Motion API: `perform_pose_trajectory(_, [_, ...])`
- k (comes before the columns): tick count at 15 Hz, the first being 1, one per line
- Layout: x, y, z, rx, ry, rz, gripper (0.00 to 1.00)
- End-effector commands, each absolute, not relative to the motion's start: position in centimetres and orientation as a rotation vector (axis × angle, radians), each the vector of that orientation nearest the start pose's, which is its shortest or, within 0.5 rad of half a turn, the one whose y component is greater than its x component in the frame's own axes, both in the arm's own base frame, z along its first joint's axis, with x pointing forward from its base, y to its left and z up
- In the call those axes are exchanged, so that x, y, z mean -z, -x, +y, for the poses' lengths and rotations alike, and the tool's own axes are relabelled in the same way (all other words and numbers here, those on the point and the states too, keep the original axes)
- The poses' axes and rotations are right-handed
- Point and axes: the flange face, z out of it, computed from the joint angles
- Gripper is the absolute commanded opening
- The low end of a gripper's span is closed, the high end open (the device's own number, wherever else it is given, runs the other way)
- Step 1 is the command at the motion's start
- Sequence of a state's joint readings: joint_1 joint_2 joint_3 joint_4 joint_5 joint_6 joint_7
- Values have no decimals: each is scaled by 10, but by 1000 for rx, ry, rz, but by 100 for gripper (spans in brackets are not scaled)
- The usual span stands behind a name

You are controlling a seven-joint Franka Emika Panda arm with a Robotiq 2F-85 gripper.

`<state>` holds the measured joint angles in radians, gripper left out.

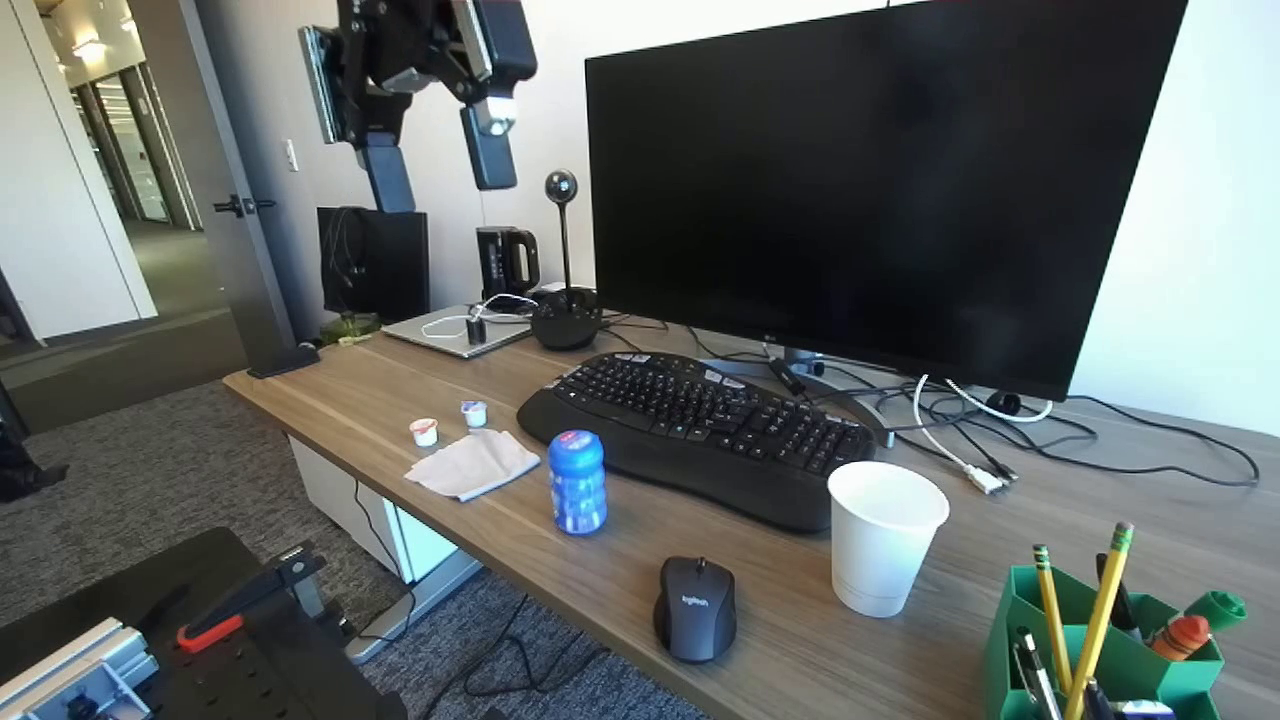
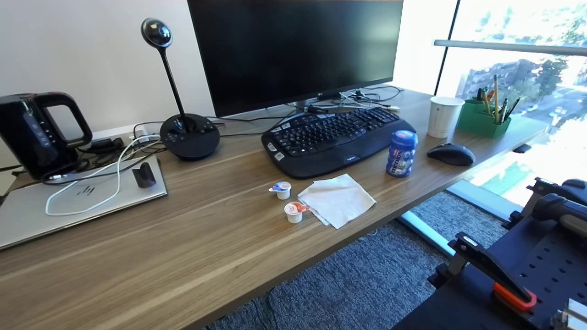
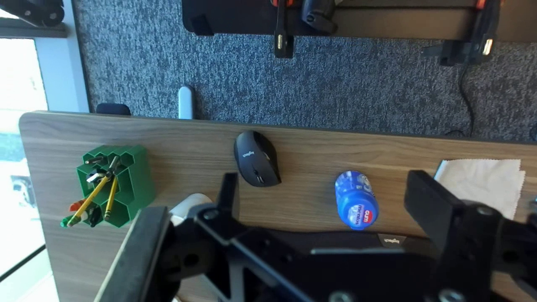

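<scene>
My gripper (image 1: 442,178) is open and empty, high above the desk. In the wrist view its two fingers (image 3: 324,186) stand wide apart, with desk surface and a blue gum bottle (image 3: 356,201) seen between them. The bottle stands upright with its lid on, in both exterior views (image 1: 577,482) (image 2: 401,153). A dark mouse (image 1: 695,610) lies to one side of it and a white folded cloth (image 1: 474,463) to the other. A black keyboard (image 1: 700,430) lies behind the bottle, partly hidden by the gripper in the wrist view. The gripper touches nothing.
A white paper cup (image 1: 884,540) and a green pen holder (image 2: 481,120) stand beyond the mouse. Two small creamer cups (image 2: 283,190) (image 2: 294,213) sit by the cloth. A large monitor (image 1: 860,200), a camera stand (image 2: 183,130), a kettle (image 2: 39,133) and a laptop (image 2: 91,192) line the back.
</scene>
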<state>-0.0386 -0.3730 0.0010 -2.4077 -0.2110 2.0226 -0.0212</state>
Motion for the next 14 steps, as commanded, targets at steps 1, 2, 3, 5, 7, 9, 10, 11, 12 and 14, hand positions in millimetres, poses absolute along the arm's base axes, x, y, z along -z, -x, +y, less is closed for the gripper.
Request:
perform_pose_trajectory(1, [-451,-459,-43,-34,3326,26,100])
perform_pose_trajectory(2, [-449,-467,-48,-40,3321,79,100])
perform_pose_trajectory(3, [-448,-472,-51,-49,3315,116,100])
perform_pose_trajectory(5, [-448,-487,-67,-38,3309,222,100])
perform_pose_trajectory(7, [-451,-503,-87,-32,3289,358,100])
perform_pose_trajectory(9, [-454,-516,-105,-18,3276,492,100])
perform_pose_trajectory(10, [-455,-523,-112,-3,3273,553,100])
perform_pose_trajectory(11, [-456,-529,-119,15,3269,611,100])
perform_pose_trajectory(12, [-458,-535,-127,27,3260,680,100])
perform_pose_trajectory(14, [-460,-547,-143,45,3224,827,100])
